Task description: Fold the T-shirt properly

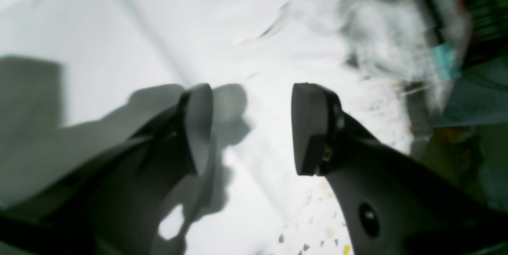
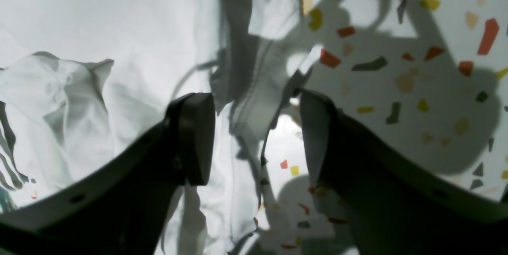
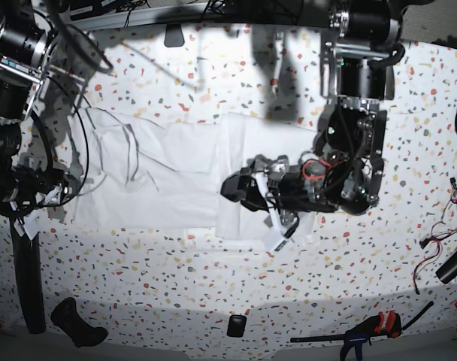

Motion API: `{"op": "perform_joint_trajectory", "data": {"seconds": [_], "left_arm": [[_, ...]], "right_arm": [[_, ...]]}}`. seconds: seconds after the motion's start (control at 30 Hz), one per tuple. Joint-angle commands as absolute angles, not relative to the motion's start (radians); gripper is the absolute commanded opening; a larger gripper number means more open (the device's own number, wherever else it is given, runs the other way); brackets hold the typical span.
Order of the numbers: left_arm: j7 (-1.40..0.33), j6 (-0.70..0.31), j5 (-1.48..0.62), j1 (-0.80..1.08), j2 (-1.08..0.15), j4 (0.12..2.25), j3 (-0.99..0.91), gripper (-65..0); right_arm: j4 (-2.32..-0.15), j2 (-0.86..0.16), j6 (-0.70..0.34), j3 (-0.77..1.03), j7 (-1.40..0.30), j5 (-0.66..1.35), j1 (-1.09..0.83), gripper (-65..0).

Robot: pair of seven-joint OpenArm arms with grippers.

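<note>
Item: T-shirt, plain white, thin cloth.
Location: lies across the middle of the speckled table, long side running left to right in the base view.
Shape now: a long, roughly rectangular band; sides appear turned in, one end rumpled with loose folds near the right arm's side.
Left claw: jaws part open, nothing between them, hovering over smooth cloth near the shirt's edge.
Right claw: jaws part open, empty, poised over a wrinkled hem where cloth meets bare table.
Done, by judgement: lengthwise narrowing looks largely complete.
Left, by judgement: smoothing the rumpled end, then folding the band crosswise into a compact stack.
Progress: roughly midway.
</note>
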State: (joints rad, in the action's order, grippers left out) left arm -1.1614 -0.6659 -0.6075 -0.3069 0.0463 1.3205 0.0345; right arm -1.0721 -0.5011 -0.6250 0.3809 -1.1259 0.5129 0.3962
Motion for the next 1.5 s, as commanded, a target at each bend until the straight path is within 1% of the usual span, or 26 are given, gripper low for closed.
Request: {"op": "perform_joint_trajectory", "data": {"seconds": [0.0, 0.1, 0.27, 0.4, 0.67, 0.7, 0.73, 0.77, 0.8, 0.97, 1.4, 1.47], "left_arm": [[-1.134, -0.675, -0.625, -0.328, 0.049, 1.339, 0.035, -34.4], [-1.135, -0.675, -0.620, -0.312, 0.045, 1.339, 0.035, -33.8], [-1.127, -0.674, -0.602, -0.310, 0.033, 1.339, 0.035, -33.8], [-1.128, -0.674, -0.603, -0.310, 0.033, 1.339, 0.035, -33.8], [-1.128, -0.674, -0.602, -0.310, 0.033, 1.339, 0.035, -33.8], [-1.128, -0.674, -0.603, -0.310, 0.033, 1.339, 0.035, -33.8], [-1.128, -0.674, -0.603, -0.310, 0.033, 1.339, 0.035, -33.8], [-1.128, -0.674, -0.602, -0.310, 0.033, 1.339, 0.035, -33.8], [-1.128, -0.674, -0.603, -0.310, 0.033, 1.339, 0.035, -33.8], [-1.128, -0.674, -0.603, -0.310, 0.033, 1.339, 0.035, -33.8], [-1.128, -0.674, -0.603, -0.310, 0.033, 1.339, 0.035, -33.8], [-1.128, -0.674, -0.603, -0.310, 0.033, 1.339, 0.035, -33.8]], "right_arm": [[-1.085, -0.521, -0.632, 0.385, -1.115, 0.539, 0.412, -30.9], [-1.085, -0.524, -0.637, 0.386, -1.115, 0.580, 0.391, -30.9], [-1.085, -0.535, -0.638, 0.394, -1.069, 0.585, 0.409, -30.9], [-1.085, -0.535, -0.639, 0.408, -1.113, 0.587, 0.447, -30.9], [-1.085, -0.535, -0.639, 0.408, -1.116, 0.585, 0.495, -30.9], [-1.085, -0.535, -0.639, 0.408, -1.116, 0.584, 0.497, -29.2], [-1.085, -0.535, -0.639, 0.408, -1.116, 0.583, 0.498, -25.7], [-1.085, -0.535, -0.639, 0.408, -1.116, 0.583, 0.496, -20.6], [-1.085, -0.533, -0.639, 0.407, -1.116, 0.579, 0.495, -17.3], [-1.085, -0.523, -0.639, 0.406, -1.116, 0.507, 0.493, -17.4], [-1.085, -0.524, -0.639, 0.407, -1.116, 0.504, 0.493, -17.5], [-1.085, -0.524, -0.640, 0.411, -1.116, 0.477, 0.493, -17.5]]}}
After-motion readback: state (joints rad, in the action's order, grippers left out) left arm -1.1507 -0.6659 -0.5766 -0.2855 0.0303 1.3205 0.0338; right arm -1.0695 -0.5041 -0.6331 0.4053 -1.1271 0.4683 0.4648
